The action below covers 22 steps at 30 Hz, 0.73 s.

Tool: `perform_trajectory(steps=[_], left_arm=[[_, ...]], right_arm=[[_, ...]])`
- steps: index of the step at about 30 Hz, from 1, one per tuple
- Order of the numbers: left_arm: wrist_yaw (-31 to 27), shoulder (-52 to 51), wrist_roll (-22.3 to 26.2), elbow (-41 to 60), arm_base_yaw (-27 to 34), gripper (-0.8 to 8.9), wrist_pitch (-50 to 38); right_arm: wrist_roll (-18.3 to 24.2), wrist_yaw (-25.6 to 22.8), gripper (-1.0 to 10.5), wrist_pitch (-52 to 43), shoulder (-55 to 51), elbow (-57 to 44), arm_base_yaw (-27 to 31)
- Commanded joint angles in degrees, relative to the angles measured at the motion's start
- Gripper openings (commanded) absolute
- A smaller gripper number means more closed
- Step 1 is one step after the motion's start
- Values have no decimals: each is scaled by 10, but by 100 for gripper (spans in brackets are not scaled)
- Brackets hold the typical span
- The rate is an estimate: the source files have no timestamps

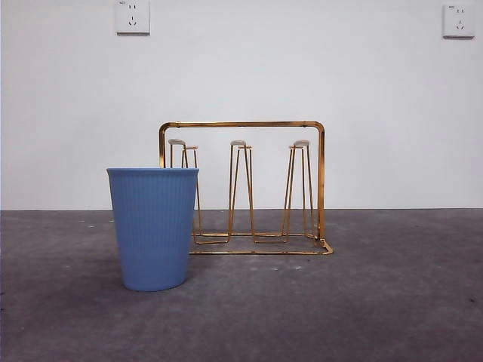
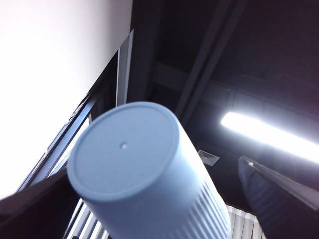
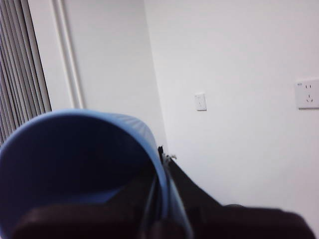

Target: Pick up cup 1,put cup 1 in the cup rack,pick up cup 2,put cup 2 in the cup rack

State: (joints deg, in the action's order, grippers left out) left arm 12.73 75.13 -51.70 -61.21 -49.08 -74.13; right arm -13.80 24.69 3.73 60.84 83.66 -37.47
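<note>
1. Your rack (image 1: 241, 124) stands upright on the table (image 1: 377, 302).
2. The table cup (image 1: 153, 226), blue and ribbed, stands mouth up just in front of the rack's left end, hiding its lower left corner; you cannot see inside it.
3. Your left tool (image 2: 149, 199) is open and holds nothing; a pale cup (image 2: 124, 149) is aloft before it, base toward the camera.
4. Your right tool (image 3: 162, 189) pinches the rim of that same cup (image 3: 75, 149), whose inside is dark.

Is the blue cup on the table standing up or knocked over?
Standing up: the blue ribbed plastic cup rests on its narrower base, wide rim on top.
</note>
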Motion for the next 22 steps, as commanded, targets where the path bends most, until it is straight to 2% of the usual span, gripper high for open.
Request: perform_trajectory(steps=[1,5,10,17,22], left_arm=[[-4,1,-1,-2,-1,497,-6],[-12,1,-1,-2,-1,489,-5],[-12,1,-1,-2,0,236,-3],[-15,1,-2,-2,0,10,-3],[-19,1,-2,-2,0,-8,-3]], right_arm=[[10,-3,-12,-12,-3,-3,-1],[10,-3,-12,-14,-3,-3,-1],[16,-3,-12,-14,-2,-3,-1],[16,-2,-12,-10,-2,-3,-1],[16,-2,10,-1,-3,-3,-1]])
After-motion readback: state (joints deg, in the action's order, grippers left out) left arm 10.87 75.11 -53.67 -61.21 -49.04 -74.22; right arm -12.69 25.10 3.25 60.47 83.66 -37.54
